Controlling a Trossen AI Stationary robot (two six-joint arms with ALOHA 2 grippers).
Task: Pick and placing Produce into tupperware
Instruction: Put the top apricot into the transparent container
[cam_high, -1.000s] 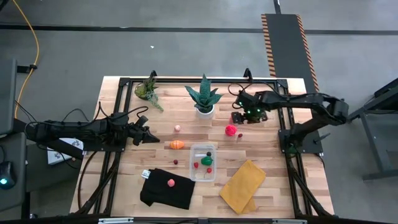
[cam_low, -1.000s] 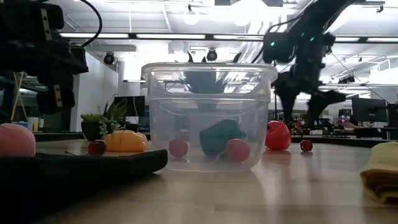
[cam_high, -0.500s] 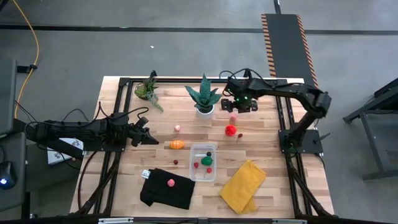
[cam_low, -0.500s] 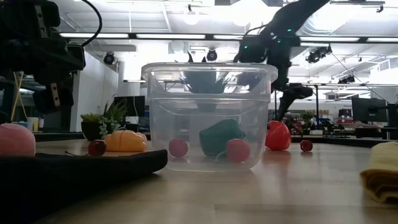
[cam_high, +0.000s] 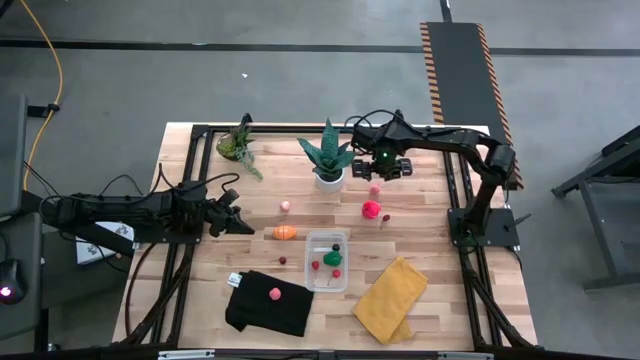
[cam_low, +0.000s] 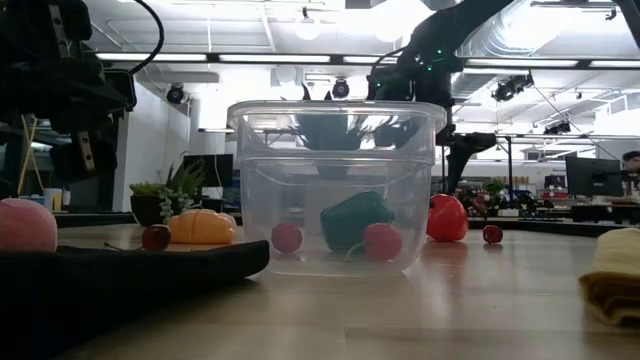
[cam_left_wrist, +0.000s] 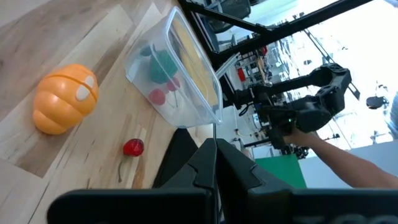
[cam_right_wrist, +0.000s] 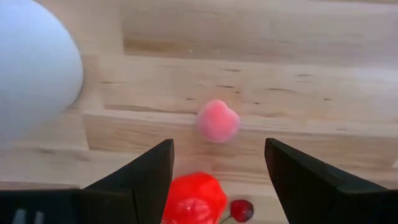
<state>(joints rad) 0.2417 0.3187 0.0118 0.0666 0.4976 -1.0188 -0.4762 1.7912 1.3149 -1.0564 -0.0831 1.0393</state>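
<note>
Pink, round and small, one piece of produce (cam_right_wrist: 218, 121) lies on the wooden surface (cam_high: 430, 300) right ahead of my right end effector (cam_right_wrist: 217, 167), whose fingers are spread wide with nothing between them. From above, that right end effector (cam_high: 381, 165) hangs over the far side, just beside the white-potted plant (cam_high: 328, 160), with the pink piece (cam_high: 375, 188) under it and a red fruit (cam_high: 371, 209) with a small cherry (cam_high: 385, 218) a little nearer the middle.

My left end effector (cam_high: 240, 222) waits at the left side, fingers pressed together and holding nothing, near the orange fruit (cam_high: 285, 232).

I see the tupperware (cam_high: 327, 260) sitting mid-surface, between the black cloth (cam_high: 268, 303) and the yellow cloth (cam_high: 390, 299). Inside it are a green piece (cam_low: 357, 217) and two small pinkish-red ones (cam_low: 382, 241). Another pink piece (cam_high: 274, 293) rests on the black cloth, a dark cherry (cam_high: 283, 261) lies just left of the container, and one more pink piece (cam_high: 285, 206) sits farther back.
</note>
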